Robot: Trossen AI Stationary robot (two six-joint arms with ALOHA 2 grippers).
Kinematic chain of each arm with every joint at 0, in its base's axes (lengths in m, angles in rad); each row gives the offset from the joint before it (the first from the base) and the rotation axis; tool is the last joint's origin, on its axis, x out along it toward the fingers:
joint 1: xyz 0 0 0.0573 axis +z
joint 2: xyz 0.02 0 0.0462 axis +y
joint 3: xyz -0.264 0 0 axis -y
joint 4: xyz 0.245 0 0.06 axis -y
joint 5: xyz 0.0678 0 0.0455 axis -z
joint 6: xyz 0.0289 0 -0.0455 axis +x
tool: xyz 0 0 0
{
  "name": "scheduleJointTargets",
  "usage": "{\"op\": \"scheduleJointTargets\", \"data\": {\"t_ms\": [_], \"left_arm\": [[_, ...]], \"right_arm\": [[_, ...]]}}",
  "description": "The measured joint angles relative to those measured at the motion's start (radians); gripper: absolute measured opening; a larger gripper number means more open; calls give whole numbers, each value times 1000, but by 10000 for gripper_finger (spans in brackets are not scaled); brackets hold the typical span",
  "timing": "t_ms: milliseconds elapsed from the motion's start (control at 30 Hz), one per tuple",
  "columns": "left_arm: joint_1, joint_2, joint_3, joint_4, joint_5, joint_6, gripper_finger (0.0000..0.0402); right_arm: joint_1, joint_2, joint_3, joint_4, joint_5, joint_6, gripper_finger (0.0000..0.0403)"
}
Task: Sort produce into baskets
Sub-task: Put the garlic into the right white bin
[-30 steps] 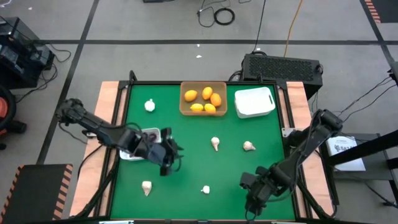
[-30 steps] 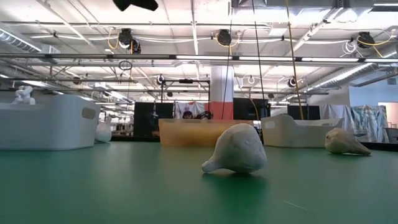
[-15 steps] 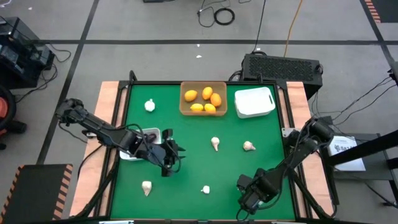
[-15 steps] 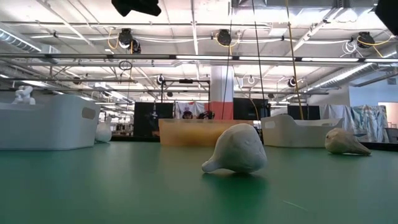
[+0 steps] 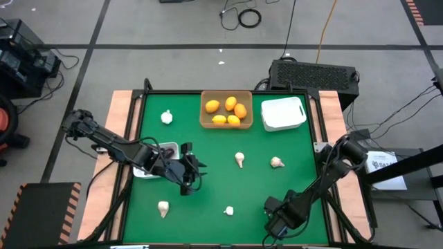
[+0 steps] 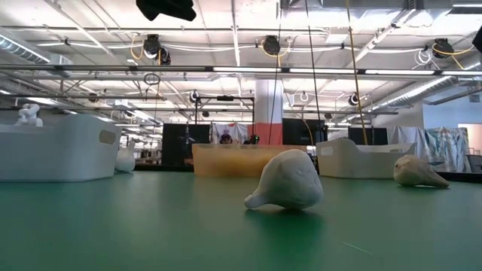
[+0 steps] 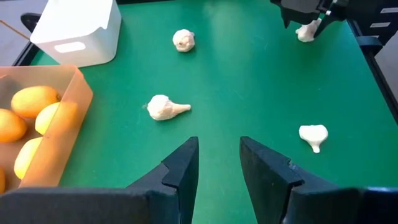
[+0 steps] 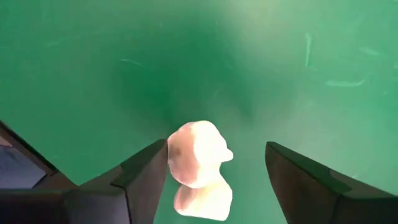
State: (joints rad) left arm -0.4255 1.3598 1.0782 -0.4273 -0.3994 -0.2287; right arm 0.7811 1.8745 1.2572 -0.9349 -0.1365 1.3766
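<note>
— Green worktop [image 5: 208, 187], near right corner: what has changed at the right gripper [image 5: 277, 223]?

— Its fingers have opened within the last second and are now closing. A garlic bulb [image 8: 198, 155] lies on the cloth between them, close against one finger and clear of the other. It is not pinched.

— Consequence for sorting?

— That bulb is not yet secured. Judged from the closing fingers, the step in hand is a grasp: the fingers must be centred on the bulb and pressed together before any lift. The bulb is rounded and may roll off-centre.

— Left gripper [image 7: 219, 146]?

— It hovers near the left edge, beside the white basket [image 5: 142, 171]. Fingers are slightly parted, with nothing between them.

— Remaining work?

— The oranges [image 5: 232, 104] sit in the brown basket [image 5: 205, 117] at the far edge. The second white basket [image 5: 284, 113], far right, holds nothing visible. Five more bulbs lie loose on the worktop.
</note>
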Motion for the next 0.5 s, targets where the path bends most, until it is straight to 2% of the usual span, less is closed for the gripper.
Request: {"op": "scheduleJointTargets", "data": {"t_ms": [267, 500], "left_arm": [[0, 0, 0, 0, 0, 0, 125], [0, 0, 1, 0, 0, 0, 125]], "right_arm": [[0, 9, -1, 2, 0, 0, 236], [0, 9, -1, 2, -31, -2, 188]]}}
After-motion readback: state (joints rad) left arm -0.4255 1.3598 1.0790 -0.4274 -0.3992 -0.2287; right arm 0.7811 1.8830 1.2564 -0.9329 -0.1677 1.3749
